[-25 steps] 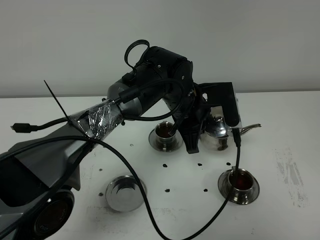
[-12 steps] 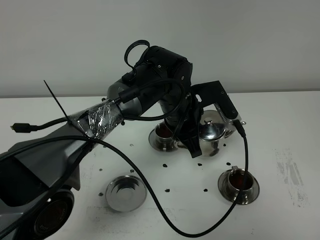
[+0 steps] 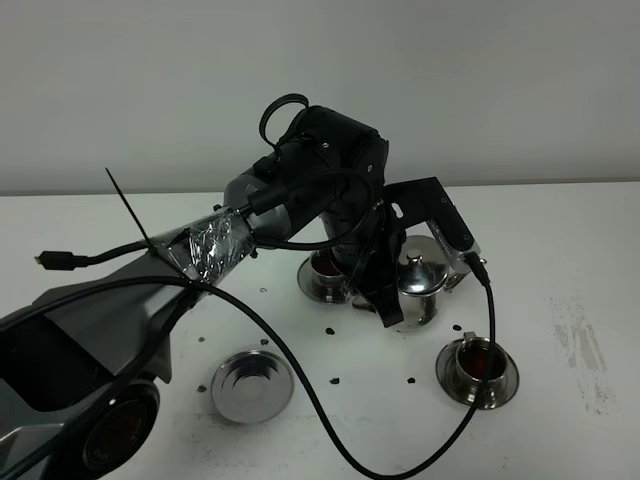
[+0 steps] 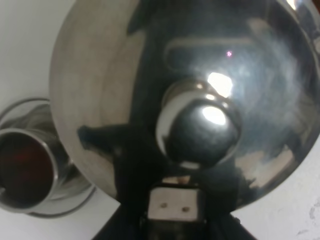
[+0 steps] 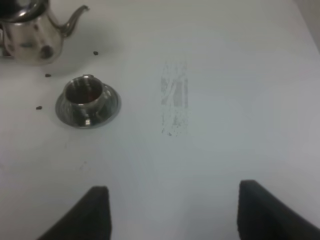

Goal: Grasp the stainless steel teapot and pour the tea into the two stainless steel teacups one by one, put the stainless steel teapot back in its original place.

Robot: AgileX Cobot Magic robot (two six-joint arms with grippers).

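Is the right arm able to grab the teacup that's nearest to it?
Probably yes. The right gripper is open, with bare table between it and that teacup; only the teapot sits beyond.

I count one squat polished steel teapot (image 3: 420, 280), two small steel cups on their saucers, one far (image 3: 327, 272) and one near (image 3: 478, 368), one empty round steel saucer (image 3: 251, 384), and one white table (image 3: 560, 300).
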